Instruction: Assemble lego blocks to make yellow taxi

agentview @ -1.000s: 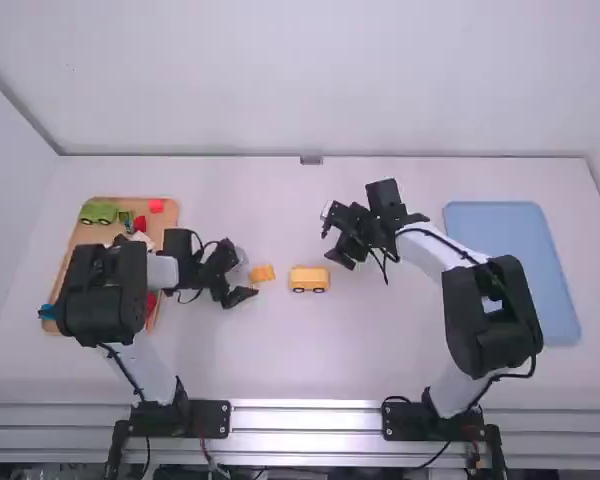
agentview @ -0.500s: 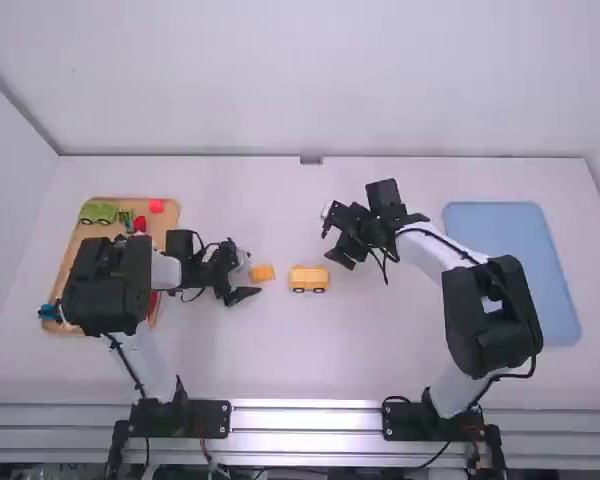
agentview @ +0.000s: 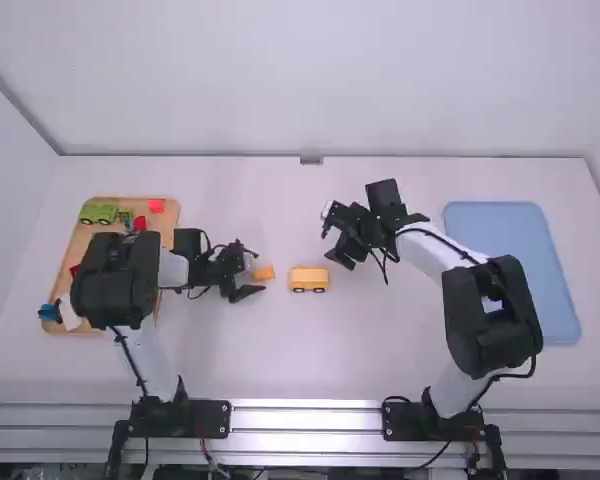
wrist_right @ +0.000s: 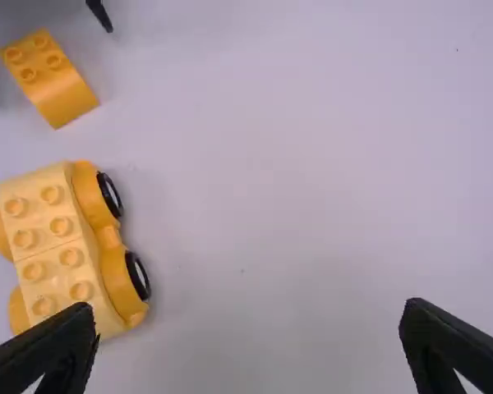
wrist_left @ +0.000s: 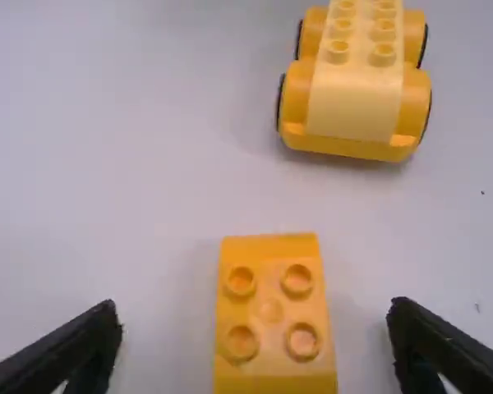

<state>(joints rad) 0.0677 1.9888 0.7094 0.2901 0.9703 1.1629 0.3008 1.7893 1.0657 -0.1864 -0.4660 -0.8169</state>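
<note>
In the high view my left gripper [agentview: 248,272] is low over the table at the orange-yellow block [agentview: 264,273]. The left wrist view has the studded block [wrist_left: 271,312] between the spread fingers of the left gripper [wrist_left: 255,345], touching neither. Just right of the block stands the yellow car [agentview: 308,279] on its wheels, with pale yellow studded bricks [wrist_left: 355,98] on top. My right gripper [agentview: 338,241], beyond the car and to its right, is open and holds nothing; the right wrist view shows the right gripper [wrist_right: 246,332] beside the car [wrist_right: 70,246].
A wooden tray [agentview: 170,215] at the left holds a green vehicle [agentview: 99,212], a red block [agentview: 156,206] and other pieces, partly under the left arm. A blue tray [agentview: 510,270] lies at the right, beyond the right arm.
My left gripper has moved right, up to the loose block, and more of the wooden tray's near-left part shows. The right arm, the block and the car have stayed put.
</note>
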